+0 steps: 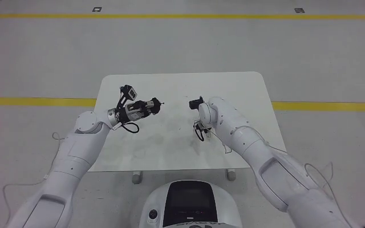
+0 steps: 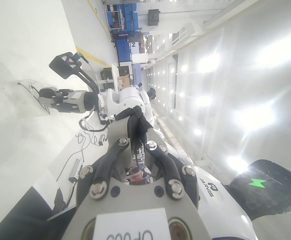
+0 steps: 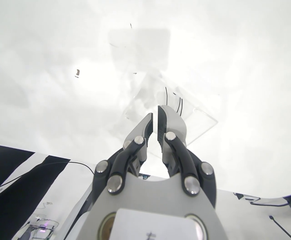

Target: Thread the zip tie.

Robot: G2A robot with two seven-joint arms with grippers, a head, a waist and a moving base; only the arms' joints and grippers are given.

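Left gripper (image 1: 157,104) clamped on the black zip tie (image 2: 136,129) mid-table, right gripper (image 3: 155,112) empty over the clear plate (image 3: 195,116) just right of it; I'd square the tip to the plate, hold it steady, feed slow.

Factory-like test hall.
Grey floor with yellow lines (image 1: 171,16), blue racks (image 2: 124,16), rows of ceiling lights (image 2: 181,94), one white table (image 1: 245,85).
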